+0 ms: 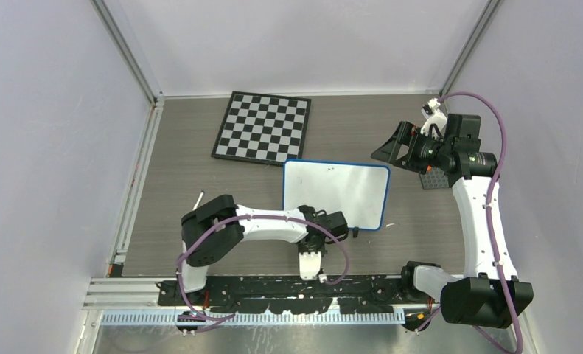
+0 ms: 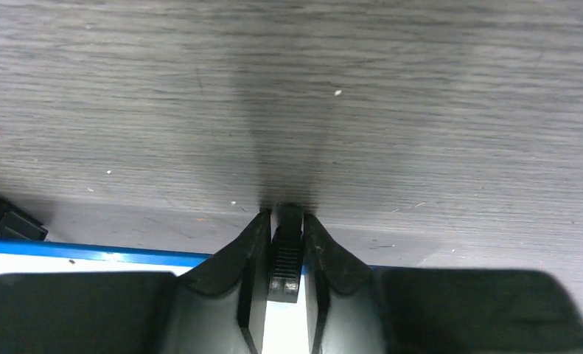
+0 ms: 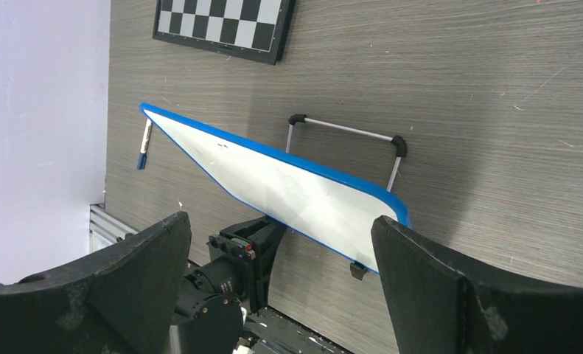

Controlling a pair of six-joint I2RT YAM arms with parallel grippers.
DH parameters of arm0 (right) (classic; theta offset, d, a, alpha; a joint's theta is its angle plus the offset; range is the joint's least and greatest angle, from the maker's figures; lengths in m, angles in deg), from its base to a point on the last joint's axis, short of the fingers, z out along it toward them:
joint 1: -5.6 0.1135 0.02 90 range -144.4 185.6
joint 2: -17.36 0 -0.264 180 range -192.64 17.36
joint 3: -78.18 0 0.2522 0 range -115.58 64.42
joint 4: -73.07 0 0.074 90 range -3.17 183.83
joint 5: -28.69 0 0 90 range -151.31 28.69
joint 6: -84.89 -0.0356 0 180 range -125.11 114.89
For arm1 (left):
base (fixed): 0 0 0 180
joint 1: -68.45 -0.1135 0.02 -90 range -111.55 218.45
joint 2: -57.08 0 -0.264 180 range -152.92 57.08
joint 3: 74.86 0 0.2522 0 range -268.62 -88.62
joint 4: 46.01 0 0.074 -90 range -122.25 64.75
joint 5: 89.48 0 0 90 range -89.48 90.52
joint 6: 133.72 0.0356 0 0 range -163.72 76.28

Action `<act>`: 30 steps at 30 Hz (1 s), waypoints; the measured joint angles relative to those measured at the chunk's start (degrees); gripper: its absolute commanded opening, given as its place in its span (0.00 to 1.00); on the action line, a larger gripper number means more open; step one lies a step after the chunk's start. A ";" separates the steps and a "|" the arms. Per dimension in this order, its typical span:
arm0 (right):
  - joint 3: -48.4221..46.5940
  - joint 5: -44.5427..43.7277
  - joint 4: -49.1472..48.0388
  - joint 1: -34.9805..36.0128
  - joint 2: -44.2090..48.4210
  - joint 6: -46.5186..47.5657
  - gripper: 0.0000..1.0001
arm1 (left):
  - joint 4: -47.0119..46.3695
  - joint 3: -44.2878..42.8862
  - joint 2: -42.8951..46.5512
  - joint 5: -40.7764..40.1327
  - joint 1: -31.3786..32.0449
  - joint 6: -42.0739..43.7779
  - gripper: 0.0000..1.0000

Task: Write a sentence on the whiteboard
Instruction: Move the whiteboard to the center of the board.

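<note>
The marker (image 1: pixel 198 200) lies unheld at 9 o'clock of the whiteboard (image 1: pixel 336 188), so writing appears not yet begun. The left gripper (image 2: pixel 287 215) sits at the board's 6 o'clock edge, jaws drawn nearly together about a small black ribbed foot (image 2: pixel 286 258); whether they pinch it cannot be told. Close squarely on the foot; avoid dragging the board. It stands at 5 o'clock of the chessboard (image 1: pixel 262 127), tilted on a wire stand (image 3: pixel 345 130), blue-rimmed, its face bare of any sentence. At its 2 o'clock, the right gripper (image 3: pixel 279 225) hangs wide apart, empty.
</note>
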 measured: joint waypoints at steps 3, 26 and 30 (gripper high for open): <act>0.00 0.02 0.04 0.00 -0.02 0.24 0.96 | -1.09 0.92 0.44 -0.79 0.15 1.53 0.05; -0.02 1.92 0.59 0.00 -0.02 0.85 0.98 | 15.89 -5.68 -1.66 -0.42 4.92 -22.05 0.00; -0.39 1.75 0.85 0.00 -0.02 1.09 0.99 | 16.68 -7.41 -4.20 -0.90 3.82 -28.44 0.00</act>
